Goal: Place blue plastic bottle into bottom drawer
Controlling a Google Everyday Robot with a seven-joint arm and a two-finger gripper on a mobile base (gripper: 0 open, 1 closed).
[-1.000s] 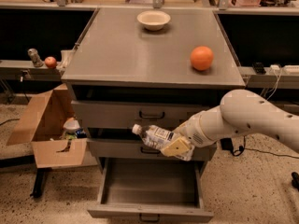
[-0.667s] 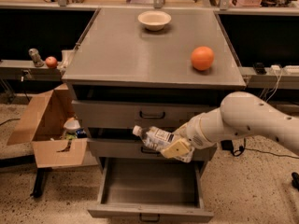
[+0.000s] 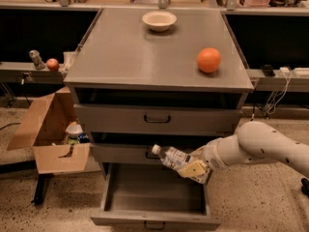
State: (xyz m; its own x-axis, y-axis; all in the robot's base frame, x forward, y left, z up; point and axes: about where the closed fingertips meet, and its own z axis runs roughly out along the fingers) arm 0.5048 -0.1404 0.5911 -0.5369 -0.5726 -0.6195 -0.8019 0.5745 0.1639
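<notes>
Brown cardboard box (image 3: 46, 134) on the floor left of the grey metal cabinet (image 3: 145, 66). Cabinet's bottom drawer (image 3: 145, 192) pulled open, plain grey inside. Cream bowl (image 3: 159, 20) at the back of the cabinet top. Clear blue plastic bottle (image 3: 170, 156), white cap left, tilted, above the open drawer at the cabinet front. Gripper (image 3: 192, 168) clamped on its base. Round orange (image 3: 209, 60) on the cabinet top, right side.
</notes>
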